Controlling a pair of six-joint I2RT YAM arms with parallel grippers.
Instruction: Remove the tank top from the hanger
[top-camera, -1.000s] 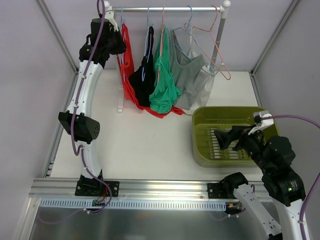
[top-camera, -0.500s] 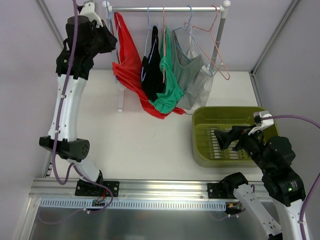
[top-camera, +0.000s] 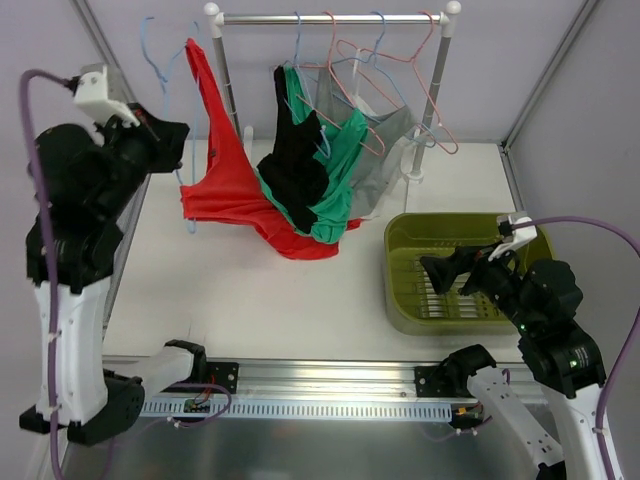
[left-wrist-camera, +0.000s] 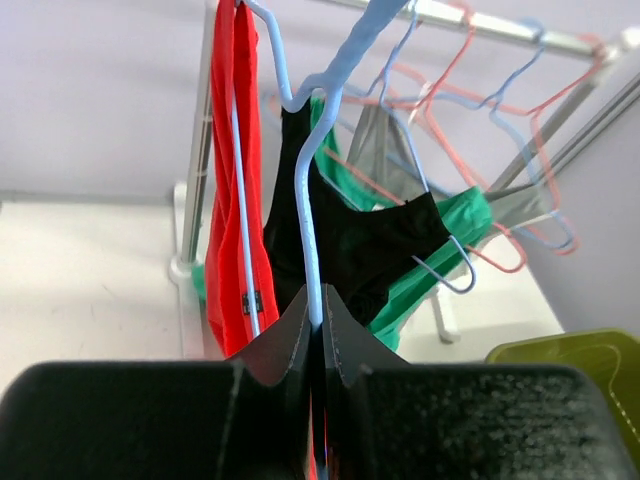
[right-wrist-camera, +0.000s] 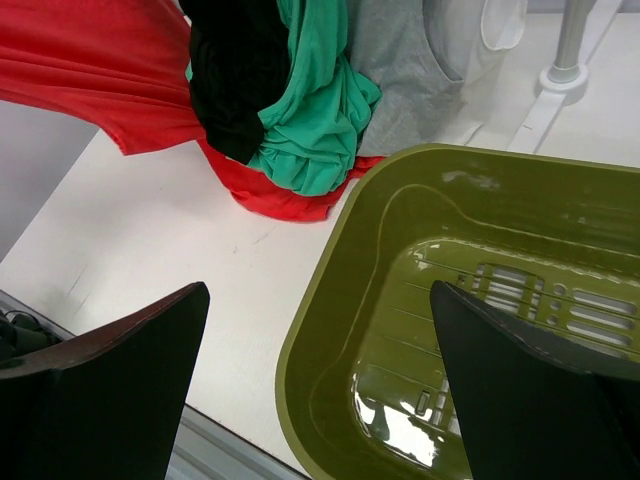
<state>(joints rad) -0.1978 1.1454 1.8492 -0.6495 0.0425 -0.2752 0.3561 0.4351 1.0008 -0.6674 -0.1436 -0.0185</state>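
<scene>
Left gripper (left-wrist-camera: 315, 312): closed on the wire of the blue hanger (left-wrist-camera: 300, 180), pinched low between both fingers; seen held high at the far left in the top view.
Hanger: hook now off the rail (top-camera: 330, 17), left of the rail's post. One second ago it was hung at the rail's left end, with the arm reaching in beside it.
Red top (top-camera: 215, 190): still on the hanger, one strap up at the hanger's shoulder. The body is stretched out sideways, and its lower edge is caught under the black top (top-camera: 295, 175) and green top (top-camera: 335, 190), low near the counter (top-camera: 300, 290).
Change: arm swung out and back to the left; red top pulled away from the row. Black and green tops dragged leftward and tilted on their hangers; the pink hangers are also skewed.
Right gripper (right-wrist-camera: 318, 290): open wide, empty, held over the near rim of the green bin (right-wrist-camera: 340, 250); hardly moved in that second.
Task status (judged): only the lifting-off is done. Top not yet stripped from the hanger; a second grasp on the cloth is probably needed, and the trapped hem may drag its neighbours.
</scene>
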